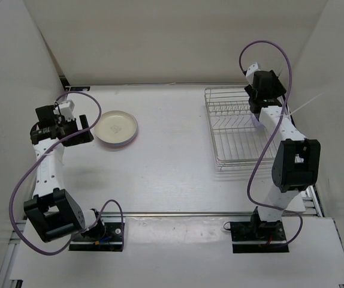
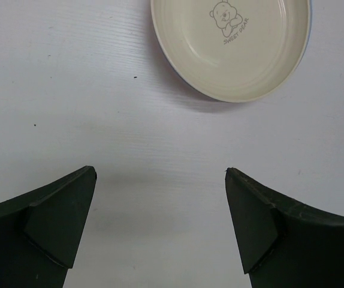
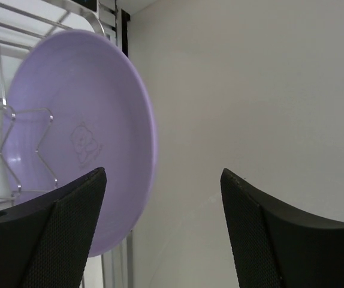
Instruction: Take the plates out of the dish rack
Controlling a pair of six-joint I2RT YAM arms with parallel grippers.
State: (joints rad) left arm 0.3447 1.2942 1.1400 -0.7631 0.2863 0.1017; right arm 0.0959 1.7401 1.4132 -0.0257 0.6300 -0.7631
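A cream-white plate (image 1: 116,128) with a bear print lies flat on the table at the left, and a bluish rim shows beneath it (image 2: 232,42). My left gripper (image 1: 79,129) hovers just left of it, open and empty (image 2: 160,171). The dish rack (image 1: 238,129) stands at the right. A lavender plate (image 3: 82,138) stands upright on edge at its right end (image 1: 257,122). My right gripper (image 1: 257,108) is down at that plate, open (image 3: 163,171). The plate's rim sits between the fingers, close to the left one and well apart from the right one.
White walls enclose the table on three sides; the right wall is close behind the rack (image 3: 108,24) and my right arm. Purple cables loop off both arms. A metal rail runs along the near edge by the arm bases.
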